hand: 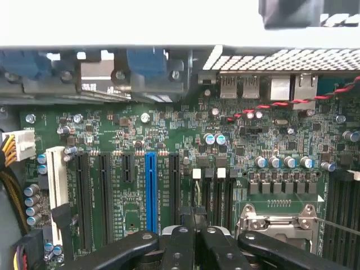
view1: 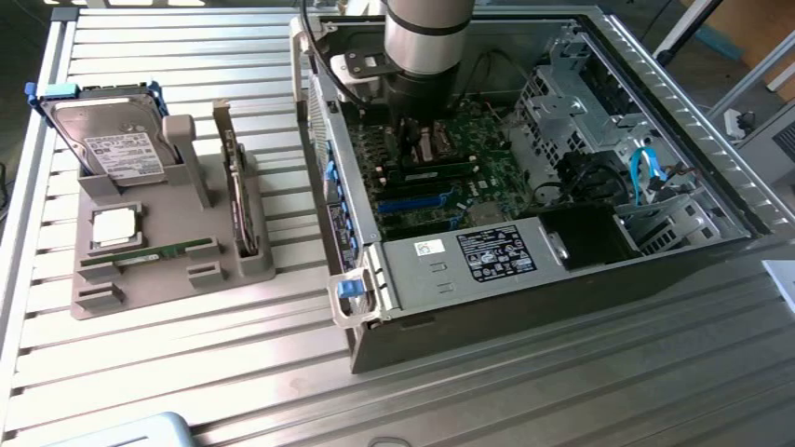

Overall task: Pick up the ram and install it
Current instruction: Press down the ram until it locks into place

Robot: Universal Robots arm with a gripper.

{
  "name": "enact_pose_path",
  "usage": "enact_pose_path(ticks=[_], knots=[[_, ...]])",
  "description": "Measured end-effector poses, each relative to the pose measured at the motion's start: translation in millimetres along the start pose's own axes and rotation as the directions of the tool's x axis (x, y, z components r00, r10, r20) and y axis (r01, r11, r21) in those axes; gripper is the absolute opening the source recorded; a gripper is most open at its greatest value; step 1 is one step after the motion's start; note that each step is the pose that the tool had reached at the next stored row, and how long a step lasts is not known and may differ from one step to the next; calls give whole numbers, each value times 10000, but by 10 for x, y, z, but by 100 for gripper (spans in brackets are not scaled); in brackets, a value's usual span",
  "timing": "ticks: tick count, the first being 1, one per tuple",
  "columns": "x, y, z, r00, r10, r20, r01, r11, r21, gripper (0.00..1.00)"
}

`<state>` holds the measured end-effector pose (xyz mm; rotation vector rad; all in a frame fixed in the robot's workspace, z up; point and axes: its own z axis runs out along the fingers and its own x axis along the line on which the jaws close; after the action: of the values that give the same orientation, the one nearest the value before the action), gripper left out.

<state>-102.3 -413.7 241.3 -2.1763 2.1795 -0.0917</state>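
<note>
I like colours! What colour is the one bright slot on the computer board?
Blue, clearest in the wrist view.

Ribbed bare-metal table point(view1: 497, 391), matt grey plastic holder point(view1: 149, 270), glossy green motherboard point(hand: 169, 129).

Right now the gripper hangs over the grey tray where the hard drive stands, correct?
No. The exterior view shows the gripper over the motherboard inside the computer case; the hard drive does stand in the grey tray.

I have my pincer point(hand: 194, 233) low inside the case point(view1: 695, 168), drive cage point(view1: 565, 93) crowding the exterior view's right, open counter point(view1: 186, 354) left
</note>
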Motion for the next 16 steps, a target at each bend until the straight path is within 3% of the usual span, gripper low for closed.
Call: enact_pose_path(ticks=[4, 16], knots=[[-26, 47, -1, 10000, -1, 0, 1, 10000, 0, 10], [-42, 60, 39, 10000, -1, -2, 1, 10000, 1, 10]])
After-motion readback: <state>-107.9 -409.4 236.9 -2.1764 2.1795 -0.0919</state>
